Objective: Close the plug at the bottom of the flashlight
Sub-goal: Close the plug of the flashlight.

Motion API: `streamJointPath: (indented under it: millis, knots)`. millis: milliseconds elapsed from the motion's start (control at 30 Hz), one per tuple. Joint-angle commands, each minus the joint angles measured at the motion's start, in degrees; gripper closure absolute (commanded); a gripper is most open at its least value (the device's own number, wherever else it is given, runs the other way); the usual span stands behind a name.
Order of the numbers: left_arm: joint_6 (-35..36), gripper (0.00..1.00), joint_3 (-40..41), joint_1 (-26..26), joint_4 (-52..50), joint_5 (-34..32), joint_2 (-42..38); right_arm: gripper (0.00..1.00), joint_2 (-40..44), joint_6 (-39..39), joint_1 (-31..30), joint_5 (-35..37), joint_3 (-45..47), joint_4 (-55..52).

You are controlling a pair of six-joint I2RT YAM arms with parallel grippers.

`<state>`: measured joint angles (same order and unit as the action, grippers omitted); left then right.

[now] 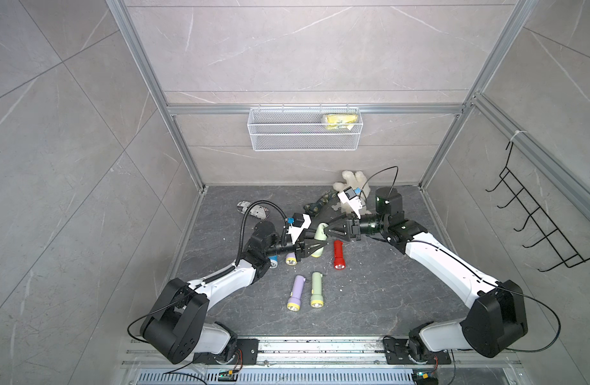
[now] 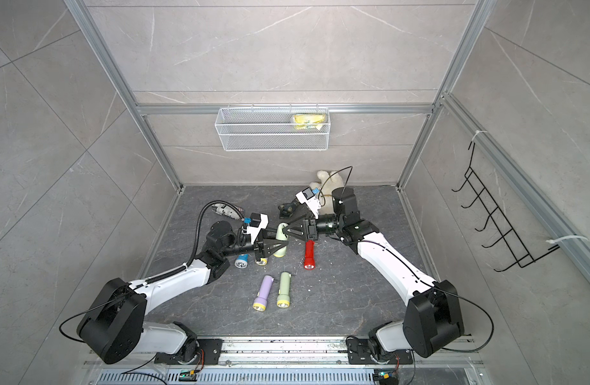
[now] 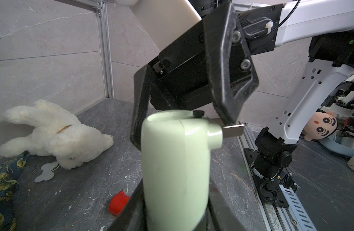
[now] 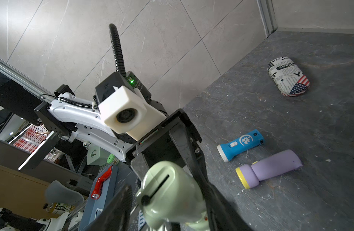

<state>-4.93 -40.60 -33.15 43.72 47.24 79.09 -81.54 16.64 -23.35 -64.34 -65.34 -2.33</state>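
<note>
Your left gripper point(image 1: 320, 248) is clamped tight on the barrel of the pale green flashlight point(image 1: 320, 236) and holds it clear of the table point(image 1: 370, 293), roughly midway between the two arms. The bottom end points toward your right gripper point(image 1: 325, 230). So the pick-up and the presentation of the end look done.

The closing itself is not done. From the left wrist, the metal plug blade point(image 3: 233, 131) sticks straight out sideways from its round hinge boss at the flashlight's bottom end. From the right wrist, the slot point(image 4: 160, 185) in the end cap that the blade should fold into shows dark and empty.

Your right gripper stands partly open, with one finger on each side of the bottom end and nothing gripped. One finger point(image 3: 226, 104) sits right at the blade and seems to touch its upper edge, though the blur there leaves that unsure. The other finger is just beside the barrel on the far side.

What is left, as I judge it, is to push the blade round on its hinge until it lies flush in the slot, while your left gripper keeps the barrel from twisting. Watch that the push goes across the blade and not along it, or the flashlight may slide in the grip.

The red flashlight point(image 1: 338, 255) and the others on the table lie apart from this and play no part here.
</note>
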Motion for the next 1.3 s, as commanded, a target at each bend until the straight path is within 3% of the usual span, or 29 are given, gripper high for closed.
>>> streamJointPath:
  millis: [0,100,433,833,1100,1267]
  knots:
    - [1.3,1.0,-1.9,-0.25,2.42,2.02,-2.27,0.41,0.88,-0.9,-0.21,-2.63,-0.27,0.43]
    - [1.31,1.0,-1.85,-0.52,2.55,2.21,-2.49,0.43,0.25,-0.16,-0.24,-3.1,-0.25,1.45]
    - [0.01,1.0,-2.28,-1.61,4.11,4.4,-2.89,0.42,-1.24,13.5,-0.17,-7.18,1.17,20.08]
    - [-2.78,1.0,-3.06,-1.57,6.76,5.4,-2.4,0.36,0.24,12.19,-0.29,-5.3,5.52,19.98]
    - [-2.88,1.0,-3.57,-1.65,5.46,5.32,-2.43,0.47,-0.37,13.56,-0.45,-5.26,6.15,22.95]
    - [-2.96,1.0,-3.87,-1.66,5.8,5.23,-2.35,0.49,-0.86,15.2,-0.76,-5.14,7.13,25.6]
